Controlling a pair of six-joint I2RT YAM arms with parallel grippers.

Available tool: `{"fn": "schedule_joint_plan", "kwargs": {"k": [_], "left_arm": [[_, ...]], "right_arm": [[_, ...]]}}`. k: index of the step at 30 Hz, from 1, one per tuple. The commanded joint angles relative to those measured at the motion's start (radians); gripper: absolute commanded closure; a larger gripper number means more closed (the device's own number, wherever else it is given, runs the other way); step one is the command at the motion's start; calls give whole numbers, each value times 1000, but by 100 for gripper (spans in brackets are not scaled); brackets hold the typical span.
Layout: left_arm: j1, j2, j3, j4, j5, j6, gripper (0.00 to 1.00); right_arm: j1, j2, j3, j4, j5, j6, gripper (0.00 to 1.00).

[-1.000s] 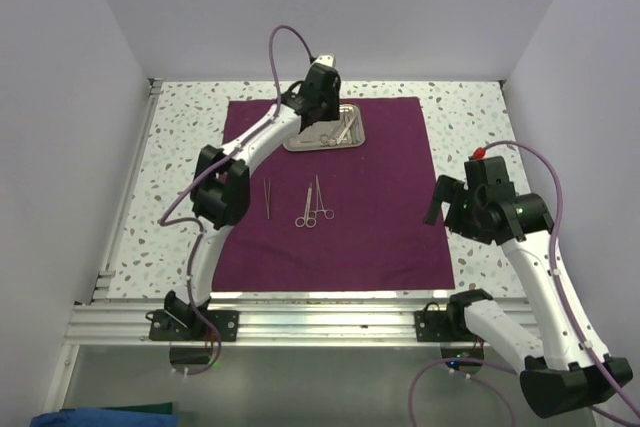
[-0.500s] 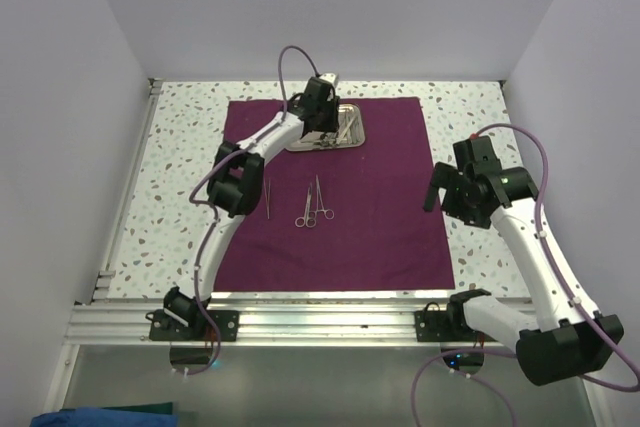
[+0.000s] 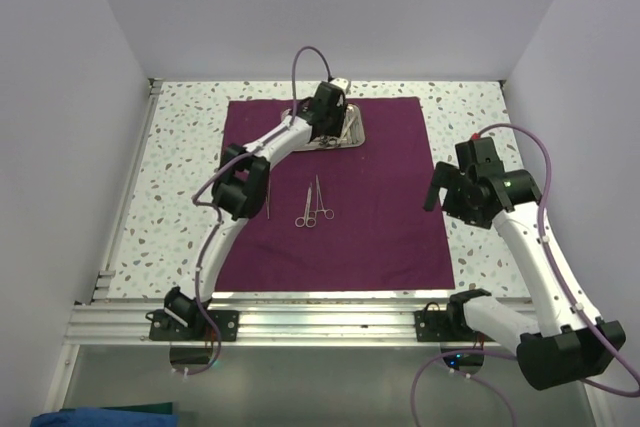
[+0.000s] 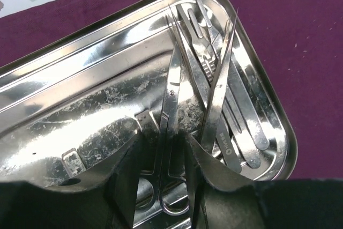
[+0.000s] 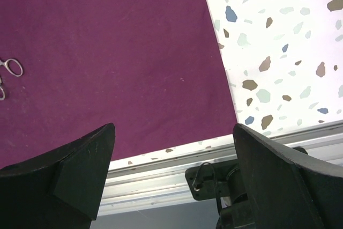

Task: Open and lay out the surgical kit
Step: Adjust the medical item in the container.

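The speckled desk [image 3: 470,112] carries the plum cloth wrap [image 3: 385,217], spread flat. The steel tray [image 4: 80,73] sits at the cloth's 12 o'clock edge. The right gripper [image 5: 174,127] hangs with its jaws wide apart over the cloth's 3 o'clock edge. The left gripper [image 4: 166,138] is low in the tray, its fingers narrowly apart on either side of the scissors [image 4: 170,105]. I cannot tell whether they pinch. Long tweezers [image 4: 217,95] lie beside the scissors. Toward 9 o'clock from the cloth's centre lie two ring-handled instruments [image 3: 306,209] and thin tweezers [image 3: 267,197].
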Motion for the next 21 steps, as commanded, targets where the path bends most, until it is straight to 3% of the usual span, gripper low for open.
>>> {"fn": "schedule_joint_plan", "kwargs": {"k": [1,4,8,11,15,21], "left_arm": [[-18,37,-17,-160,-155,76,59],[-15,82,21,-266,-241,74,60],[15,140,63,-432,-299,1,71],[66,76,-44,-432,-298,-52,79],[115,-38,-251,-336,-259,-79,80],[123,-67,-284,-352,-235,-87,85]], "right_arm": [[-2,-32,3,19,15,-7,4],[-3,-44,-2,13,7,-19,4],[-2,-54,-3,13,-5,-39,4],[-3,-51,-8,22,-28,-46,4],[-2,-48,-19,42,-60,-51,4],[-2,-28,-37,74,-100,-54,4]]}}
